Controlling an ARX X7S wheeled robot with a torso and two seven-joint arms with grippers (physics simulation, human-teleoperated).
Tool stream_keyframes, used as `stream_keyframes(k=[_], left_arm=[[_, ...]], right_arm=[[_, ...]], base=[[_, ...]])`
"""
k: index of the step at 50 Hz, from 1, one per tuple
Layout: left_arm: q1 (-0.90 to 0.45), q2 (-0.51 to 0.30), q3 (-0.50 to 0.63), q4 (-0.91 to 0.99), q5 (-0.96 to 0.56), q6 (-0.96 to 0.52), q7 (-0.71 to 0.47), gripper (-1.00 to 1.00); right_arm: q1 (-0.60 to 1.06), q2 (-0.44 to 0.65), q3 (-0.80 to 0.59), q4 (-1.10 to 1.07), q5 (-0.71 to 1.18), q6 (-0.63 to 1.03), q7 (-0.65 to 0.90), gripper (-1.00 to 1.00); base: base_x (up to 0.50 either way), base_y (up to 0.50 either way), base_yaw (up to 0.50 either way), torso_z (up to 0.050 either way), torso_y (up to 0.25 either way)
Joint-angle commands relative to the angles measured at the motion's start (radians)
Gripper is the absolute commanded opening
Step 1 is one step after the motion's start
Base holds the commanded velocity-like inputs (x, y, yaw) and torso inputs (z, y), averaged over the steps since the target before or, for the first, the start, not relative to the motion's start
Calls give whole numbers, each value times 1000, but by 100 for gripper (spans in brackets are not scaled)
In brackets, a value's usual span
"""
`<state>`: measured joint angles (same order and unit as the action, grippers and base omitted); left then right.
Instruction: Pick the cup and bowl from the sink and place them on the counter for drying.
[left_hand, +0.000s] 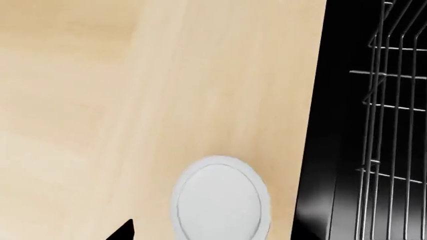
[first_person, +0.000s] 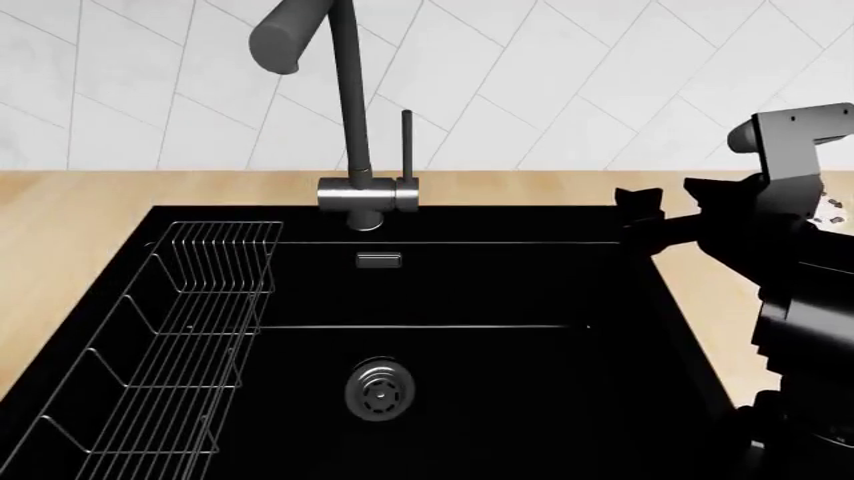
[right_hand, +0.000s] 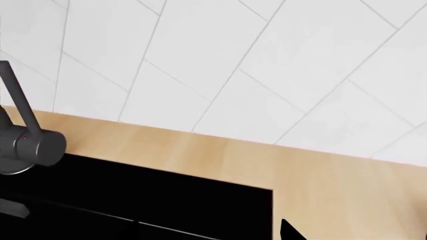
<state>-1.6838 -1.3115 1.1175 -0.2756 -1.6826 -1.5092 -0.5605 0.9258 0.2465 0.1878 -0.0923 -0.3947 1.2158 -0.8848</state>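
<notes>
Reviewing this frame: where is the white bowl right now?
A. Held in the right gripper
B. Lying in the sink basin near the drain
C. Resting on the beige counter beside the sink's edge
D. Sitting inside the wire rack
C: the left wrist view shows the bowl sitting on the counter next to the sink rim, while the head view shows the basin around the drain and the wire rack empty of dishes.

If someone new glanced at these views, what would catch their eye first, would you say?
Probably the big black sink, bare except for its metal drain and the wire rack along its left side, with the dark faucet rising behind. Next, the white bowl sitting upright on the pale wood counter beside the sink.
</notes>
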Motion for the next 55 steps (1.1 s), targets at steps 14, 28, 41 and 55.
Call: stream_keyframes(k=[14,28,41,55], left_arm=[[-132,-8,-17,78,-121,22,-96,100],[-159,22,-75,156,-195,173,-146,100],[-79,137,-117,234,-160,421,-104,100],[20,197,-121,290,-40,592,-32,100]], right_arm=[[41,-9,-12,1,2,22,-11,100],[46,-9,0,2,10,11,0,100],[119,-11,-38,-41,-5,-1,25,100],[159,-6,-66,-58,-22,70,22,100]], base=[[0,0,0,0,0],[0,0,0,0,0],[0,0,0,0,0],[0,0,0,0,0]])
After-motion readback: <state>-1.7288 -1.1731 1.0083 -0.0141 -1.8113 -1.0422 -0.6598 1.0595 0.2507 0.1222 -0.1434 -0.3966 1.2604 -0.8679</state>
